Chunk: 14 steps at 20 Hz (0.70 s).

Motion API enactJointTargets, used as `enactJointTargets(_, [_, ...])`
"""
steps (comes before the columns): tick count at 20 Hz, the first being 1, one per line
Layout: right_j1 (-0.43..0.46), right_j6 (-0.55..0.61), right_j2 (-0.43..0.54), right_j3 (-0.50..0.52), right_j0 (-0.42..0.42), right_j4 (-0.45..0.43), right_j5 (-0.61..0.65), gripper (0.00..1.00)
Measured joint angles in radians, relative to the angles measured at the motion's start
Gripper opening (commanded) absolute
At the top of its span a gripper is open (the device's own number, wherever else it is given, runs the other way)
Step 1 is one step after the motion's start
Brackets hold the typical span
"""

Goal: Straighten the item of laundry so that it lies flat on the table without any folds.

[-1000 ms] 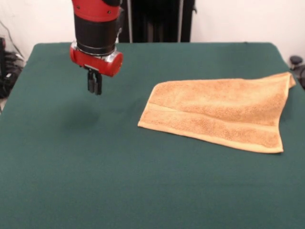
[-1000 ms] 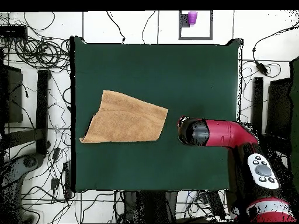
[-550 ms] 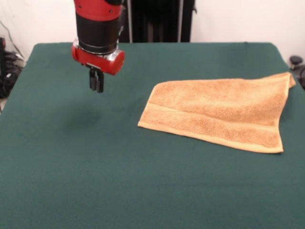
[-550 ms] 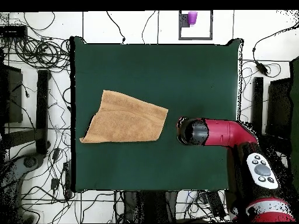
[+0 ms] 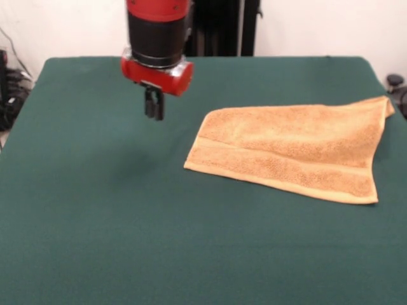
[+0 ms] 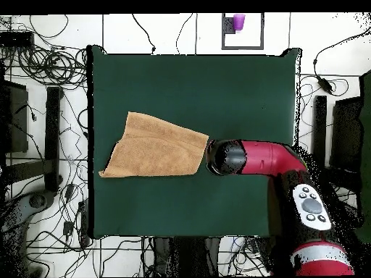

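Note:
The orange-tan towel [image 5: 292, 147] lies on the right half of the dark green table [image 5: 114, 222], folded over on itself, with a paler band running along its near side and one corner poking out at the far right. In the overhead view the towel [image 6: 156, 147] sits on the table's left side. My gripper [image 5: 153, 112] hangs shut above the cloth-free green surface, a short way left of the towel's left edge, holding nothing. From overhead the arm's head [image 6: 226, 158] hides the gripper, right beside the towel's right edge.
Cables and stands crowd the floor around the table [image 6: 188, 210] on all sides. A purple cup [image 6: 238, 22] stands off the table at the top of the overhead view. Black equipment stands behind the table's far edge.
The gripper has moved toward the towel, rightward in the front view, and now hangs close beside its edge. The towel has not moved.

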Motion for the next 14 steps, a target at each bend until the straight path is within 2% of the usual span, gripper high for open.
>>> enactJointTargets(9, [-0.025, 0.000, 0.000, 0.001, 0.137, 0.127, 0.000, 0.00])
enactJointTargets(14, [-0.031, 0.000, -0.002, 0.001, 0.186, 0.183, 0.000, 0.00])
